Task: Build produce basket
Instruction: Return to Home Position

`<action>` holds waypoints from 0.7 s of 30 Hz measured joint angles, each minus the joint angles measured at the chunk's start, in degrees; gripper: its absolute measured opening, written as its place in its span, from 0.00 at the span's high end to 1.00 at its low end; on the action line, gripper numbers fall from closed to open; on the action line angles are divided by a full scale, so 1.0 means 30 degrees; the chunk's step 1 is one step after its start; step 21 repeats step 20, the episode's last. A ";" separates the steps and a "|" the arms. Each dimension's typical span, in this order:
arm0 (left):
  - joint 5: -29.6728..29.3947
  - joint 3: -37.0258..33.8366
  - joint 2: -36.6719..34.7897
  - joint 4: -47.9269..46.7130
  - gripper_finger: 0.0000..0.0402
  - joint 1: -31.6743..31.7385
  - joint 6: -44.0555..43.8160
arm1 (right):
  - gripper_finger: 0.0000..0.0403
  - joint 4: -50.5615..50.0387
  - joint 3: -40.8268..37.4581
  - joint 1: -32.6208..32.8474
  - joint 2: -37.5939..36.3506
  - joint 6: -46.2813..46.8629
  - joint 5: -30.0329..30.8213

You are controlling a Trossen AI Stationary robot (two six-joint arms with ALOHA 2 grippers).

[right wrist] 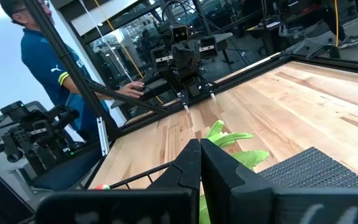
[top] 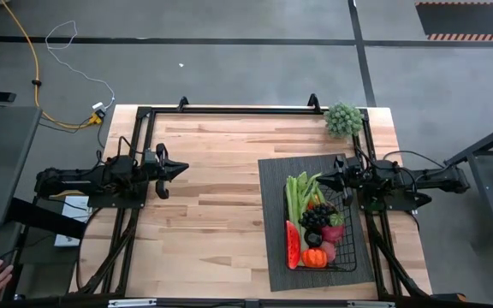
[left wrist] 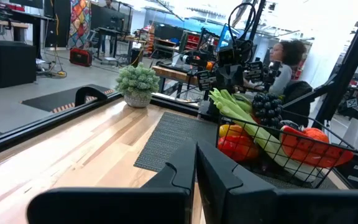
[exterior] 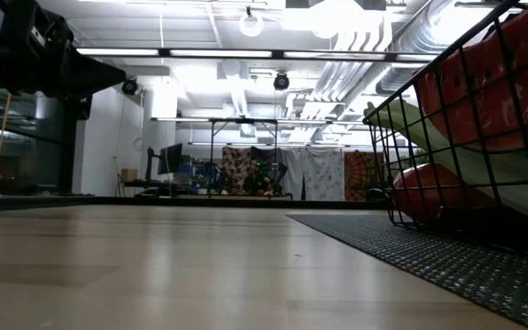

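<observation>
The black wire basket (top: 350,233) stands on a dark ribbed mat (top: 272,184) at the table's right side. It holds green celery (top: 297,196), dark grapes (top: 317,215), a watermelon slice (top: 293,245), a red-orange fruit (top: 314,257) and a pink dragon fruit (top: 333,231). In the left wrist view the basket (left wrist: 316,163) shows celery (left wrist: 241,112) and grapes (left wrist: 267,106). My right gripper (top: 324,180) is shut and hovers over the basket's far end, above the celery tips (right wrist: 229,138). My left gripper (top: 176,169), also shut (left wrist: 196,171), waits over bare wood at the table's left.
A small potted green plant (top: 343,120) stands at the table's far right corner, beyond the mat. Bare wood lies between the two arms. A dark frame rail (top: 229,111) runs along the far edge. One person (left wrist: 284,62) sits behind the right arm, another (right wrist: 45,43) behind the left.
</observation>
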 joint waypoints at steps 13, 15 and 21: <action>-0.0007 0.0000 -0.0004 0.0004 0.99 -0.0007 0.0000 | 1.00 0.0000 0.0000 -0.0005 0.0002 0.0000 0.0000; -0.0002 0.0000 -0.0003 0.0004 0.99 -0.0005 0.0000 | 1.00 0.0000 0.0000 -0.0007 0.0001 0.0000 0.0000; 0.0000 0.0000 -0.0002 0.0004 0.99 0.0000 0.0000 | 1.00 0.0000 0.0000 -0.0004 0.0003 0.0000 0.0000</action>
